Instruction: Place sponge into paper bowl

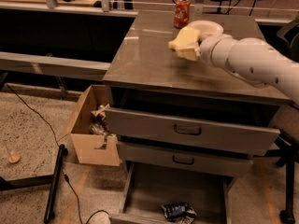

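The pale yellow sponge (183, 43) hangs in the air above the grey cabinet top (145, 59), held at the end of my white arm. My gripper (192, 46) is shut on the sponge, and its fingers are mostly hidden behind the foam. The white paper bowl (208, 28) stands at the back of the top, just behind and to the right of the sponge. My wrist covers part of its rim. The sponge's near edge overlaps the bowl's left side in this view.
A red soda can (181, 12) stands at the back, left of the bowl. The cabinet's bottom drawer (140, 190) is pulled out with a crumpled bag (179, 211) in it. An open cardboard box (91, 132) and a black pole (53, 183) are on the floor at left.
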Robot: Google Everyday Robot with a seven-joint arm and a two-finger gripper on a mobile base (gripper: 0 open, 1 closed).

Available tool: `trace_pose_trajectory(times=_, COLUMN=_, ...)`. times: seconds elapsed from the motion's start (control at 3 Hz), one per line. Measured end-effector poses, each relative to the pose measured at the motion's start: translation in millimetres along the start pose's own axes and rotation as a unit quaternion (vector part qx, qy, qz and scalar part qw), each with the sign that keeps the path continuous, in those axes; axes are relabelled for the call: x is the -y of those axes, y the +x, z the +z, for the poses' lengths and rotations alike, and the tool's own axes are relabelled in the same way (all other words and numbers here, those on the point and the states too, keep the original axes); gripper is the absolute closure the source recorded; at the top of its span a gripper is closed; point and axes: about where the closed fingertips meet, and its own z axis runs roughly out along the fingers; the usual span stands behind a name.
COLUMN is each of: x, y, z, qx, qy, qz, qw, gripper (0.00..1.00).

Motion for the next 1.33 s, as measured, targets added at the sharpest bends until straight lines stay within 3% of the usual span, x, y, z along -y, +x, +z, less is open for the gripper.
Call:
trace_pose_trajectory(times=0.33, x=44, y=-24, z=0, qx=0.016, qy=0.048, qz=-0.027, qw=0.9983, gripper=1.00)
trace_pose_trajectory(times=0.67, x=85, y=-38, z=9, qx=0.020, qy=0.077, qz=-0.041, qw=0.9959, gripper=1.00)
trace_pose_trajectory(times=1.33, x=159, y=-48, z=47, qx=0.016, qy=0.102, qz=-0.028, qw=0.9943, gripper=1.00)
